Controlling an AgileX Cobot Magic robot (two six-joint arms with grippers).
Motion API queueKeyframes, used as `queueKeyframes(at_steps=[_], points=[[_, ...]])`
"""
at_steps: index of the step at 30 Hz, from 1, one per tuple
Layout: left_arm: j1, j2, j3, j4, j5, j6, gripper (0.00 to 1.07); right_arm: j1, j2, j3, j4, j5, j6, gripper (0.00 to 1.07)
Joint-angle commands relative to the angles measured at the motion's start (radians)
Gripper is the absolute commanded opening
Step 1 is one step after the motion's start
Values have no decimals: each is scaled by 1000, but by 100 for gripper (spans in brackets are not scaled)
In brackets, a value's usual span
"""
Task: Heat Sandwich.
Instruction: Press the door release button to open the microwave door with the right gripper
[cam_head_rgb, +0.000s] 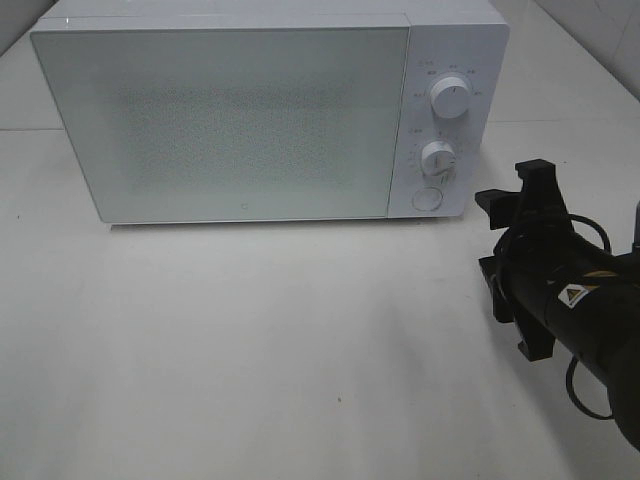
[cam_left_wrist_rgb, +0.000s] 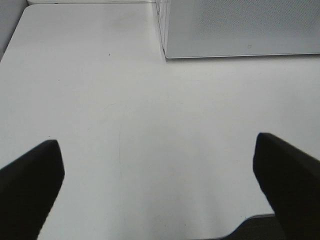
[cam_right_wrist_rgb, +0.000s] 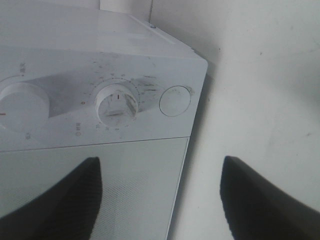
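The sandwich is out of view. A white microwave (cam_head_rgb: 220, 120) stands at the back of the table with its door closed. My right gripper (cam_head_rgb: 492, 245) hovers just right of the control panel, open, turned on its side, with nothing between its fingers. In the right wrist view the right gripper (cam_right_wrist_rgb: 160, 200) faces the panel's lower dial (cam_right_wrist_rgb: 117, 104) and round button (cam_right_wrist_rgb: 174, 101). My left gripper (cam_left_wrist_rgb: 160, 190) is open over bare table, well in front of the microwave's corner (cam_left_wrist_rgb: 240, 25). It does not show in the exterior view.
The panel carries an upper dial (cam_head_rgb: 449, 98), a lower dial (cam_head_rgb: 437, 156) and a round button (cam_head_rgb: 427, 198). The white tabletop (cam_head_rgb: 250, 350) stretches in front of the microwave. A tiled wall rises behind at the right.
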Motion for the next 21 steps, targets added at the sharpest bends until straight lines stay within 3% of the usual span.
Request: queueKeyframes(at_steps=[1, 4, 8, 9, 10, 11, 21], points=[[5, -16, 1, -7, -4, -4, 98, 2, 1, -11, -9, 7, 90, 53], [5, -16, 1, -7, -4, -4, 98, 2, 1, -11, -8, 11, 90, 45], [5, -16, 1, -7, -4, -4, 98, 2, 1, -11, -7, 12, 90, 15], [5, -16, 1, -7, -4, -4, 98, 2, 1, -11, -7, 12, 90, 15], [5, -16, 1, -7, -4, -4, 98, 2, 1, -12, -7, 22, 91, 4], [5, -16, 1, -7, -4, -4, 98, 2, 1, -12, -7, 25, 94, 0], [5, -16, 1, -7, -4, -4, 98, -5, 21, -22, 1, 41, 115, 0]])
